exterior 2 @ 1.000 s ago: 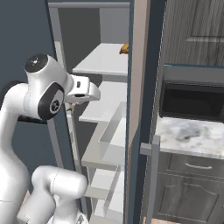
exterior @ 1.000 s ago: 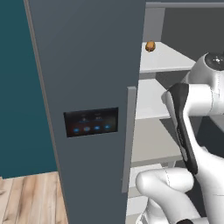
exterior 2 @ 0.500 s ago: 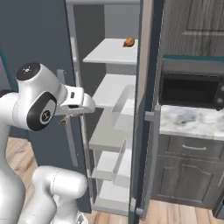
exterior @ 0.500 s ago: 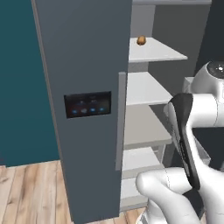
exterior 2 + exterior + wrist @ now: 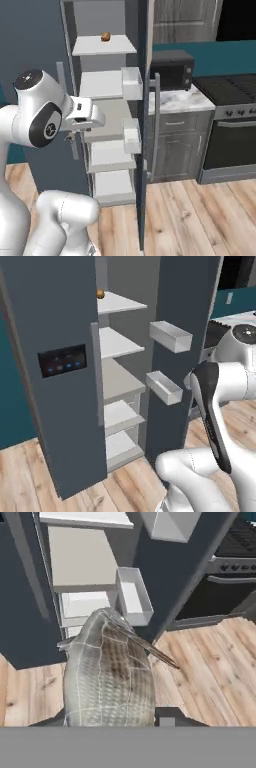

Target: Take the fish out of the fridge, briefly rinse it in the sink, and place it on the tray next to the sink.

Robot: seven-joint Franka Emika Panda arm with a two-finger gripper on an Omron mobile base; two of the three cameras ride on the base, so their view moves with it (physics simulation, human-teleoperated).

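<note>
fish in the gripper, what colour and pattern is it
Silvery grey with a fine scale grid and a dark brown patch along its back; the fish shows best in the hand view.

The fridge (image 5: 55,381) stands open, its door (image 5: 144,125) swung out edge-on with two white bins (image 5: 170,336) jutting toward the shelves (image 5: 102,84), narrowing the gap. The fish (image 5: 110,677) blocks the hand view's centre. Bare wooden floor (image 5: 190,215) lies open beside the stove (image 5: 232,130).
</note>
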